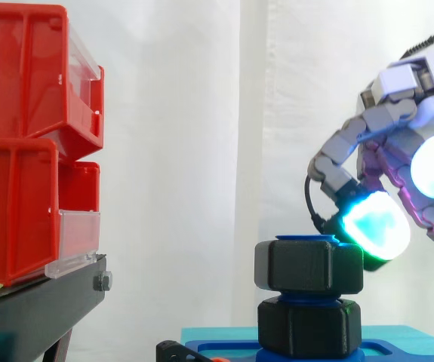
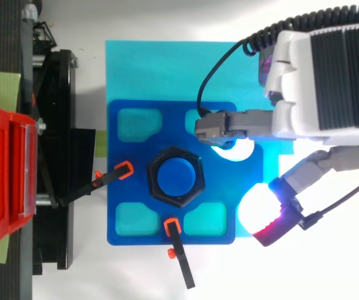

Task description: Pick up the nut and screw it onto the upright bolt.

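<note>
A black hex nut (image 1: 309, 267) sits threaded near the top of the upright blue bolt (image 2: 178, 177), whose blue tip (image 1: 305, 238) just shows above it. From above, the nut (image 2: 155, 187) rings the bolt at the middle of the blue fixture plate (image 2: 123, 187). A second black hex piece (image 1: 309, 327) sits lower on the bolt, at the plate. My hand (image 2: 316, 81) hovers to the right of the nut with its fingers spread. A cyan-glowing fingertip (image 1: 375, 226) is close beside the nut's upper right edge. From above there is a gap between the fingers and the nut.
Stacked red bins (image 1: 28, 151) on a black stand (image 1: 35, 302) fill the left side. Two black clamps with orange tips (image 2: 124, 169) (image 2: 172, 226) hold the plate at its left and front. A cyan mat (image 2: 154, 69) lies under the plate.
</note>
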